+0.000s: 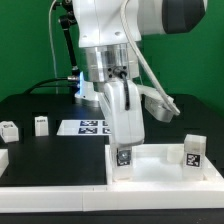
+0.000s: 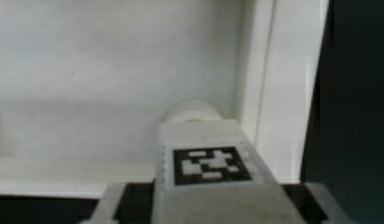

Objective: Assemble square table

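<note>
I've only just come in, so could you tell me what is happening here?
The robot arm's hand grips a small white tagged leg, upright over the hollow face of the white table top, close to its rim. A second leg stands on the top at the exterior view's right; two more legs wait on the black table at its left.

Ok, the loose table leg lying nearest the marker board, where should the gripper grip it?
Take the table leg by its middle, coming straight down from above: it lies flat, apart from the other loose leg, so both its sides look free.
</note>
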You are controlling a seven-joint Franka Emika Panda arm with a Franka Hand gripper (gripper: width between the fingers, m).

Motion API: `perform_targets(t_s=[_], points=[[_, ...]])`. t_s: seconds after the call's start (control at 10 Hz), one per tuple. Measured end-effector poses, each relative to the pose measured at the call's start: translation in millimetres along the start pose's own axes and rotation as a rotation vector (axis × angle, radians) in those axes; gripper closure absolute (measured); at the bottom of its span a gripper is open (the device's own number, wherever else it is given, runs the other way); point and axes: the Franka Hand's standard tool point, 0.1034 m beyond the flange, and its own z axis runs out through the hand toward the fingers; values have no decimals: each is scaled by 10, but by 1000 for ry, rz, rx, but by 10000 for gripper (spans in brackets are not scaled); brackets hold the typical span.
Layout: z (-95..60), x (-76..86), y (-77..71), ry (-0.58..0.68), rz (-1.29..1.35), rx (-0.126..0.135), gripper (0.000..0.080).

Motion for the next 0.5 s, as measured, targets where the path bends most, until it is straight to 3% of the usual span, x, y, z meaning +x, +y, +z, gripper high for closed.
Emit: perform_targets(t_s=[0.2, 0.5], points=[[1, -4, 1, 1, -50, 0, 511], [-7, -98, 4, 26, -543, -1, 189]])
